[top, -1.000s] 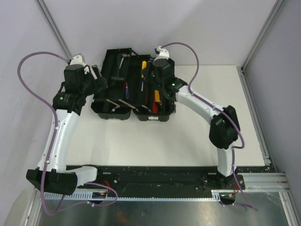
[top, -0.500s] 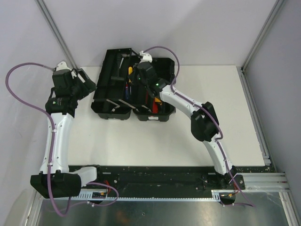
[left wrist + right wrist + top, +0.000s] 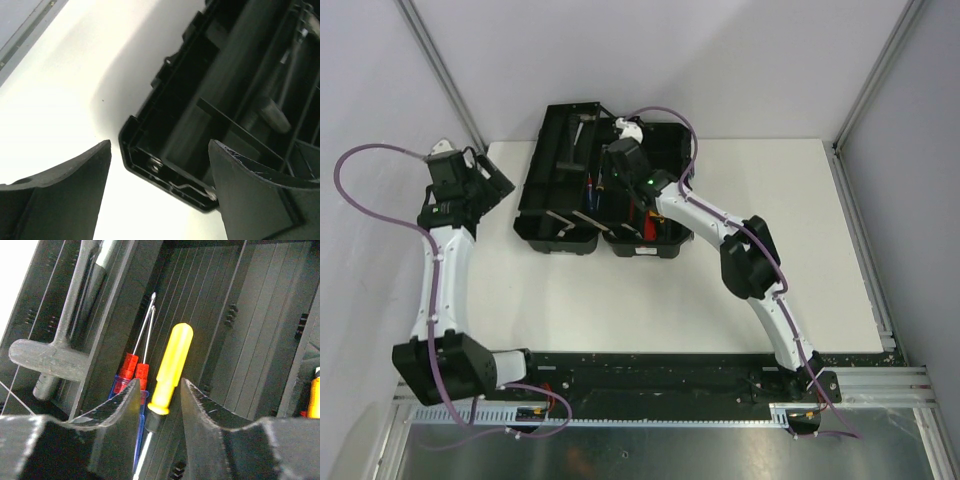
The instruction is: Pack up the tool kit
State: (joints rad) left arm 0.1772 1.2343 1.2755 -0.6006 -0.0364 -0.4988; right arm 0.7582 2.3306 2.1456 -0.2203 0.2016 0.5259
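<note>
The black tool kit [image 3: 560, 243] lies open at the back of the white table. My right gripper [image 3: 611, 178] hangs over its middle, jaws open. In the right wrist view a yellow-handled screwdriver [image 3: 170, 365] lies in the box [image 3: 260, 315] between the parted fingers of this gripper [image 3: 161, 390], with a gap on each side. Two red and blue screwdrivers [image 3: 131, 371] lie just left of it. My left gripper [image 3: 496, 180] is open beside the box's left end. In its own view the left gripper [image 3: 160, 144] holds nothing and frames the box corner [image 3: 150, 160].
A grey T-shaped tool [image 3: 50, 357] lies in the compartment left of the screwdrivers. An orange handle [image 3: 314, 400] shows at the right edge of the box. More red and orange tools [image 3: 640, 215] sit in the front section. Metal frame posts [image 3: 440, 70] rise behind the table.
The right arm swung left over the box with the yellow screwdriver, and its jaws have parted from the handle. The left arm drew back to the left, away from the box.
</note>
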